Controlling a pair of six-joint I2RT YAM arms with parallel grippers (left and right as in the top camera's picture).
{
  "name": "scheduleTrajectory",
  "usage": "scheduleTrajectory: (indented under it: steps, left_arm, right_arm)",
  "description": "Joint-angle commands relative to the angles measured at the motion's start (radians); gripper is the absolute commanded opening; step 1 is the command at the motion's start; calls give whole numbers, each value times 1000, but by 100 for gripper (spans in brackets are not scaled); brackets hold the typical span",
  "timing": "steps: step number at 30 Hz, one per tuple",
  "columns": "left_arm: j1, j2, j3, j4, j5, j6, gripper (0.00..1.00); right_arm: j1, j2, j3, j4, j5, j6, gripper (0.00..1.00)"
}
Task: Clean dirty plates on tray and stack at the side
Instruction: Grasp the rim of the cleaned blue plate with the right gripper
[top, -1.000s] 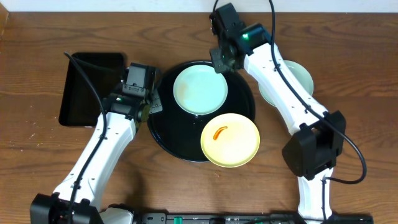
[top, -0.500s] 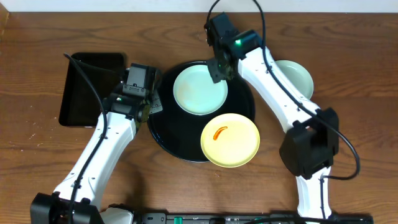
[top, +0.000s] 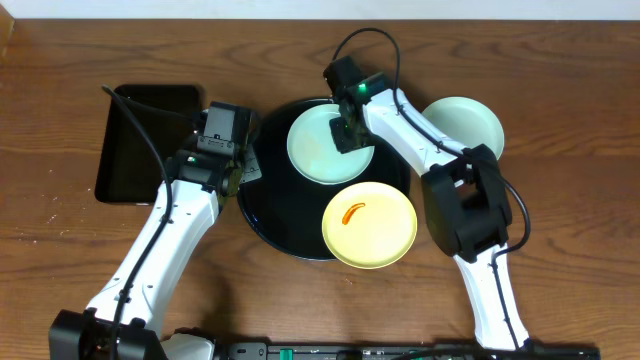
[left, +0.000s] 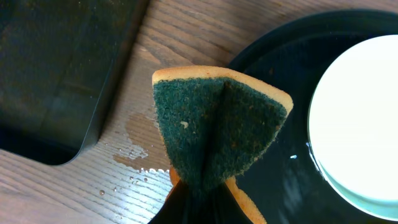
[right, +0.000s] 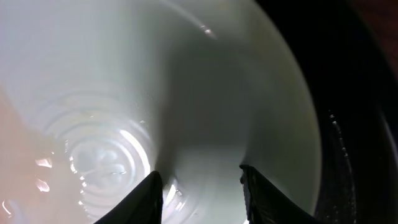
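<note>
The round black tray (top: 270, 215) holds a mint-blue plate (top: 312, 150) at the back and a pale yellow plate (top: 370, 228) with an orange sauce smear at the front right. A second mint-blue plate (top: 470, 122) lies on the table to the right. My right gripper (top: 347, 135) is open, its fingers (right: 199, 186) low over the wet mint-blue plate (right: 124, 93) on the tray. My left gripper (top: 238, 172) is shut on a folded green and yellow sponge (left: 217, 130) above the tray's left rim (left: 261, 53).
A smaller rectangular black tray (top: 145, 140) lies at the left; its corner shows in the left wrist view (left: 56, 74). Water drops lie on the wood (left: 134, 155) between the two trays.
My right gripper has moved forward and down from behind the tray onto the mint-blue plate on it. The left arm has not moved.
</note>
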Motion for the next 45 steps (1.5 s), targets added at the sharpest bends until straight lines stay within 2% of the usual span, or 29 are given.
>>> scheduleTrajectory:
  steps: [1,8,11,13,14,16,17,18,22,29,42,44,45]
  left_arm:
    - [-1,7,-10,-3,-1,-10,8]
    - [-1,7,-10,-3,-1,-10,8]
    - [-1,7,-10,-4,-1,-10,8]
    - [-1,7,-10,-4,-1,-10,8]
    - [-1,7,-10,-4,-1,-10,9]
    - [-1,7,-10,-4,-1,-10,8]
    - [-1,7,-10,-4,-1,-10,8]
    - [-1,7,-10,-4,-1,-10,8]
    - [-1,7,-10,-4,-1,-10,8]
    - [-1,7,-10,-3,-1,-14,8]
    - [-1,7,-10,-3,-1,-14,8]
    - [-1,7,-10,-3,-1,-14,8]
    - [-1,7,-10,-3,-1,-13,8]
  right_arm:
    - [-24,68,-11,-2,-1,24,41]
    - [-16,35,35,-32,-78,4,34]
    - [-13,-26,89,-80,-83,2,36]
    - [-13,-77,110,-97,-83,2,42]
    - [-14,-100,113,-97,-82,2,51]
    - [-19,-150,114,-96,-60,3,83]
    - [-20,-171,114,-97,-34,13,93]
    - [-22,-187,113,-102,12,29,95]
    - [-38,-177,102,-121,77,44,90]
    - [-52,-112,-5,-72,18,48,59]
    - [-54,41,-25,-26,-27,66,42]
    - [-51,44,-25,-23,-27,66,33]
    - [-50,44,-25,-22,-27,66,23]
